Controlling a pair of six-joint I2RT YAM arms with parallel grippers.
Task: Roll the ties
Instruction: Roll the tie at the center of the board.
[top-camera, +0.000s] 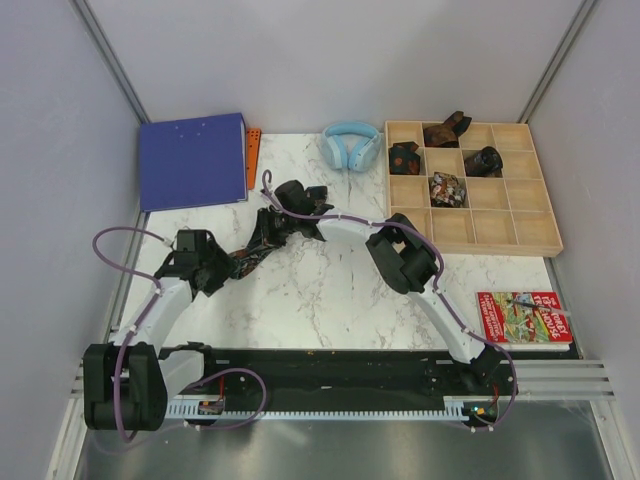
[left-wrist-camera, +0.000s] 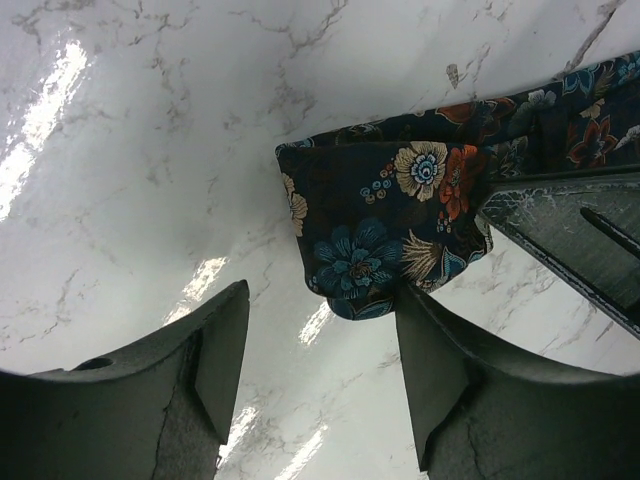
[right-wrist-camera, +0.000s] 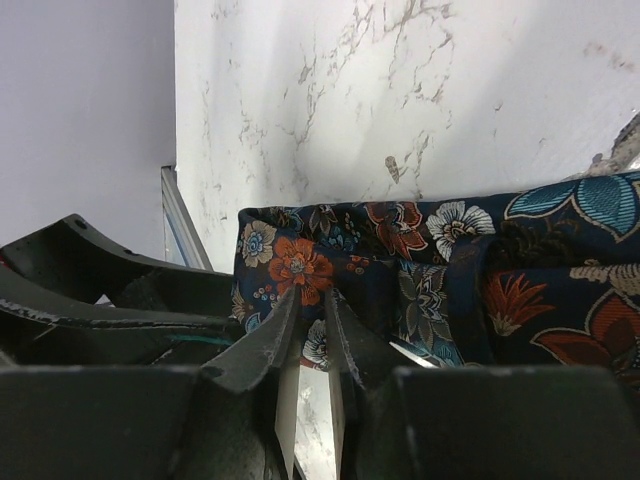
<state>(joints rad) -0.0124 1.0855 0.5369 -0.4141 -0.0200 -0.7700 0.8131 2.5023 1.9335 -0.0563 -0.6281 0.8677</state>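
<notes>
The right gripper (right-wrist-camera: 310, 300) has its two fingers drawn almost together, their tips pinching the folded end of the tie (right-wrist-camera: 400, 270); only a thin slit of white shows between them lower down. The fabric is dark navy, printed with orange, cream and teal flowers (a large teal paisley shape sits at the far right of the right wrist view), and it is doubled over on itself at this end, with the rest running off as a flat strip.

The left gripper (left-wrist-camera: 320, 300) stands spread wide and holds nothing. Its right finger touches the lower edge of the folded end, while its left finger is over bare table (top-camera: 330, 290).

From above, both grippers meet over the tie in the left-middle of the marble top. Well apart, at the far right, a wooden tray (top-camera: 548, 215) of square compartments holds four rolled ties (top-camera: 447, 189), each in its own cell. Light-blue headphones (top-camera: 350, 145) lie just left of the tray, a blue binder (top-camera: 193, 160) at the far left, and a red book (top-camera: 525, 318) near the right arm's base.
</notes>
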